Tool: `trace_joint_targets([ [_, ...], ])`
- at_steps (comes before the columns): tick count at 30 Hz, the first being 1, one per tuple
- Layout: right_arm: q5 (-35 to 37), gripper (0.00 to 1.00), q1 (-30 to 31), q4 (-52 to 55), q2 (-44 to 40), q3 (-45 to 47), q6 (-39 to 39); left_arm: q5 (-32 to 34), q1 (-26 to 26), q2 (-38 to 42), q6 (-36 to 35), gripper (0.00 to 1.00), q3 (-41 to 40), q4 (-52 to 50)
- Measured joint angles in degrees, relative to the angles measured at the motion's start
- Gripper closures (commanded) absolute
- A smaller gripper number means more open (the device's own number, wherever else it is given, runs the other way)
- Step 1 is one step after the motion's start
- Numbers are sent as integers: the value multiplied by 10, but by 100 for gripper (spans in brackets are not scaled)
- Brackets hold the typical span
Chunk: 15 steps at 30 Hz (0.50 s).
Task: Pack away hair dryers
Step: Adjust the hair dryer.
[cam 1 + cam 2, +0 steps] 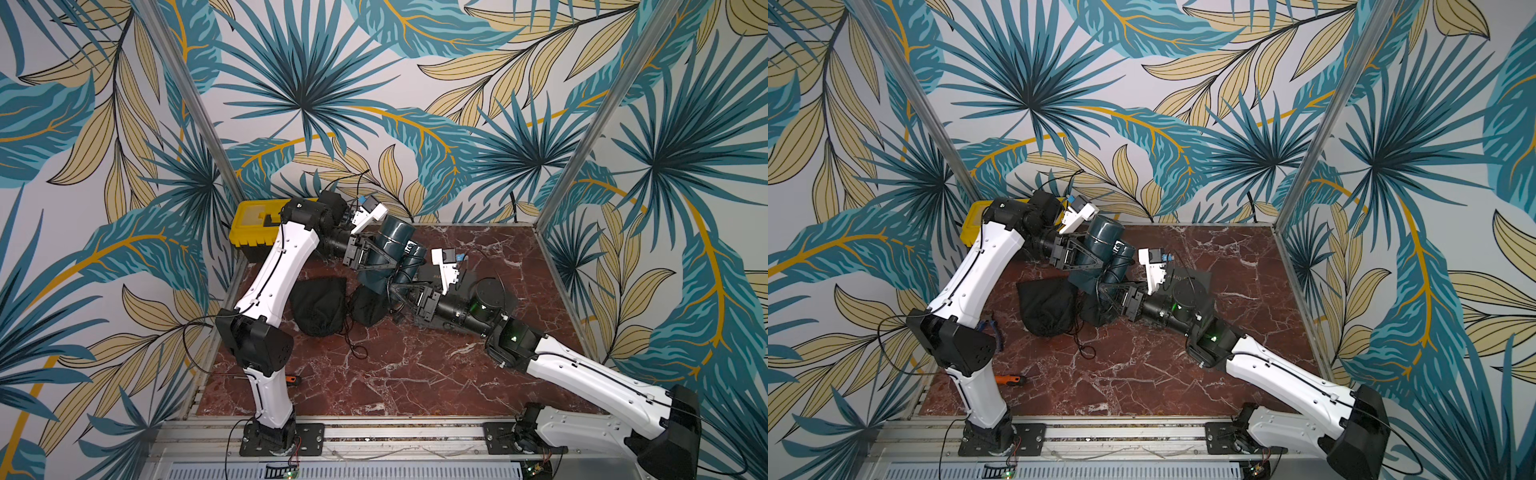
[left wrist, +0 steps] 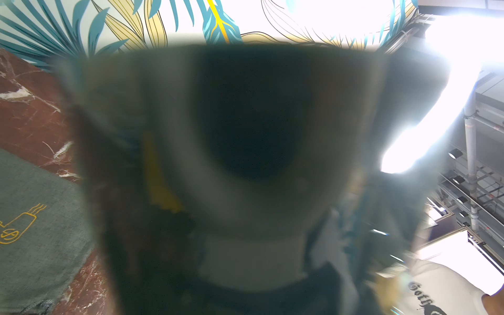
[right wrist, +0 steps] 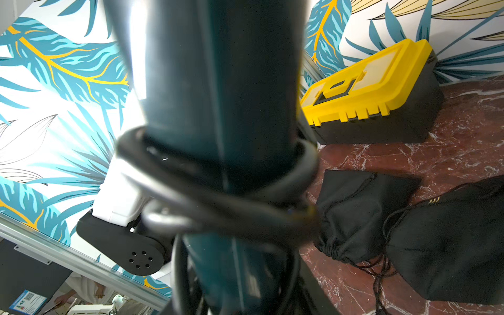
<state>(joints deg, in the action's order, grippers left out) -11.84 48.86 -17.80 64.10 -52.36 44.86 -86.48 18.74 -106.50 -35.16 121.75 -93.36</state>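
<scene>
Teal hair dryer (image 1: pixel 395 237) hangs over the rear middle of your marble tabletop (image 1: pixel 415 374), your left tool (image 1: pixel 379 254) reaching in, elbow high, to pinch its barrel, your right tool (image 1: pixel 395 291) stretched low at the cord-wrapped handle (image 3: pixel 218 81), its grip impossible to tell; a grey pouch (image 2: pixel 41 231) shows a yellow dryer emblem.

"Goth", blackletter, on white shirt (image 2: pixel 450 281); yel. dryer logo on grey pouch (image 2: pixel 46 259).
</scene>
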Motion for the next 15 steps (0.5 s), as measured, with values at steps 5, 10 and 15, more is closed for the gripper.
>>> trace_joint_targets([
  [5,9,97,1,-1,-3,1,1,-4,0,0,-1,88,-3,3],
  [10,23,100,4,11,-11,3,-3,-15,3,0,-4,90,-14,7],
  [15,28,100,7,18,-17,3,-8,-19,7,0,-4,75,-16,10],
])
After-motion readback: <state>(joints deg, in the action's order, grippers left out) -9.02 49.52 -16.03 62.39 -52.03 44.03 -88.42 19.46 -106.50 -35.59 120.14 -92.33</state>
